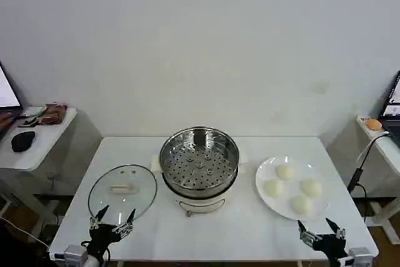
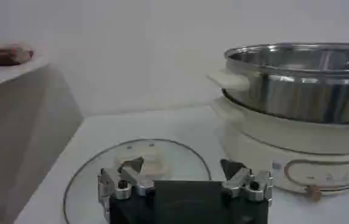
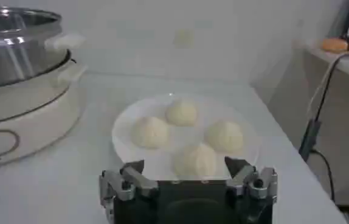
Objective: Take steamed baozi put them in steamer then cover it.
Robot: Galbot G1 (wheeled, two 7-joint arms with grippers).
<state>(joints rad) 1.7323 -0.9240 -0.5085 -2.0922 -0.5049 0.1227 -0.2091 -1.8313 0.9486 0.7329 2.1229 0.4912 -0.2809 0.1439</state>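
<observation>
White table (image 1: 250, 229), plain wall (image 1: 200, 42), side desks (image 1: 44, 139)

My left gripper (image 1: 114, 218) and my right gripper (image 1: 320, 226) are built alike: a black block body carrying two dark, pointed fingertips (image 2: 132, 164) on silver-grey metal knuckles. Each knuckle has a round dark pivot screw set in it. Pale grey wrist housings sit behind both black bodies.
</observation>
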